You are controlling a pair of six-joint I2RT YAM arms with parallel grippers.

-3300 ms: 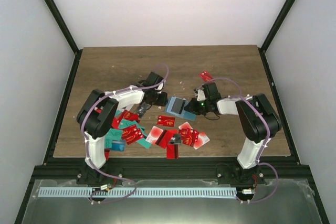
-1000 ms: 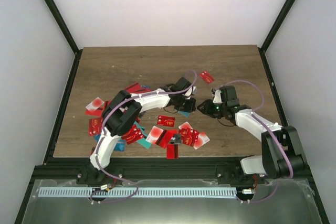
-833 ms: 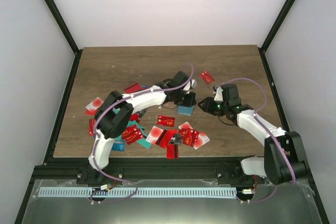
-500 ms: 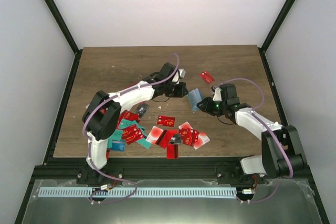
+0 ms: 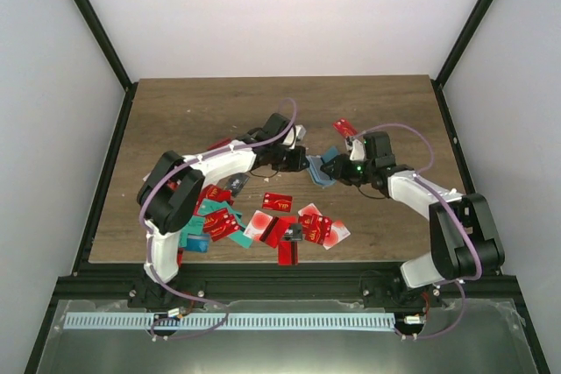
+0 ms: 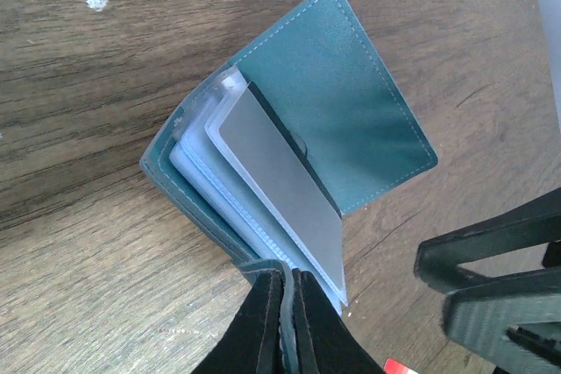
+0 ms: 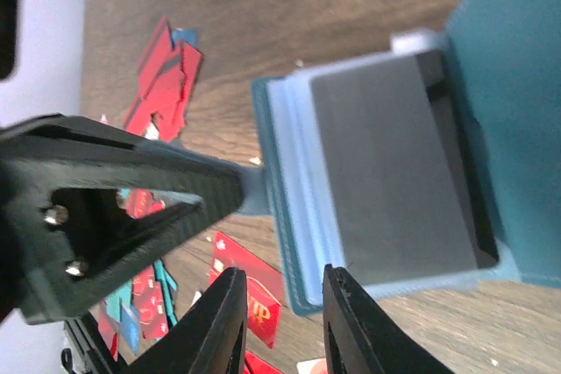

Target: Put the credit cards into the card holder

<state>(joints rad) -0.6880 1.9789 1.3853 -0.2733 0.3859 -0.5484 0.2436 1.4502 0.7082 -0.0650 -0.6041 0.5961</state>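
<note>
Card holder [image 6: 351, 102], now picked up and open at centre frame in my clenched left pincer [image 6: 282, 304]; my right pincer [image 7: 282, 282], parted and empty, has yet to fetch a card [image 5: 277, 201].

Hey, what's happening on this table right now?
Two robot arms are working on a teal card holder. The left gripper is clamped on one edge, the holder fanned open with a grey card showing in its sleeves. The right gripper is open close beside it, holding nothing. Many credit cards lie scattered on the table.
</note>
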